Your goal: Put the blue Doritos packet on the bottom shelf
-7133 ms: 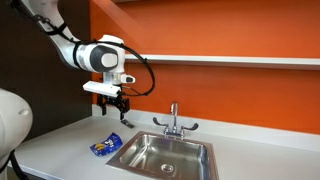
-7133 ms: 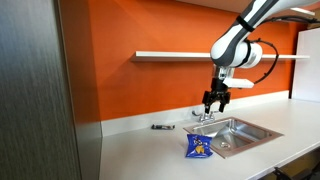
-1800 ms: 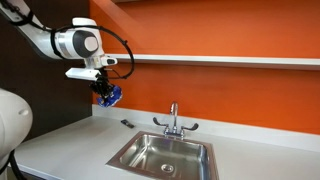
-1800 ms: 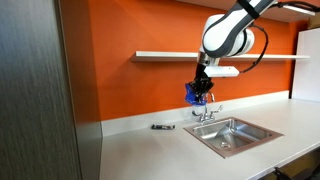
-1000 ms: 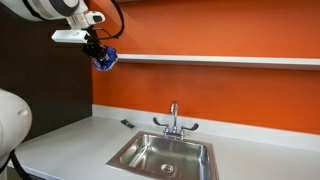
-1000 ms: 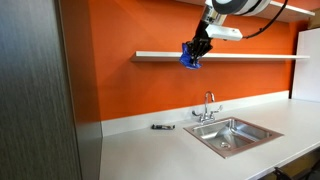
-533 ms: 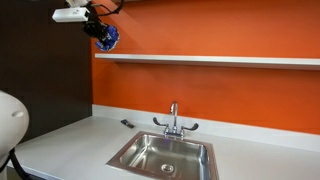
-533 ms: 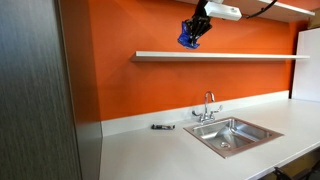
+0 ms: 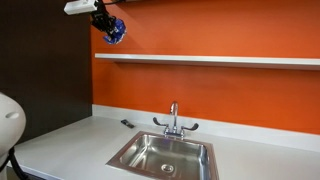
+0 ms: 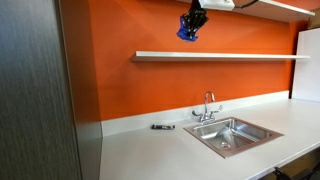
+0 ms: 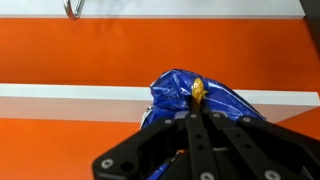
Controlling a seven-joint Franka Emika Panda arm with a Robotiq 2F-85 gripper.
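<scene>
The blue Doritos packet (image 9: 116, 32) hangs high against the orange wall, pinched in my gripper (image 9: 106, 23). In an exterior view the packet (image 10: 188, 30) sits just under the gripper (image 10: 193, 21), above the left end of the white shelf (image 10: 220, 55). The same shelf (image 9: 200, 60) lies below and to the right of the packet. In the wrist view the crumpled packet (image 11: 195, 98) fills the middle, with the black fingers (image 11: 196, 128) shut together on it and a white shelf edge (image 11: 70, 91) running behind.
A steel sink (image 9: 165, 155) with a faucet (image 9: 173, 118) is set in the white counter (image 9: 60, 145). A small dark object (image 10: 161, 126) lies on the counter near the wall. A dark panel (image 10: 35, 90) stands at one side.
The gripper has carried the packet from the counter to well above the shelf, and it has shifted a little along the wall. The grip has shut.
</scene>
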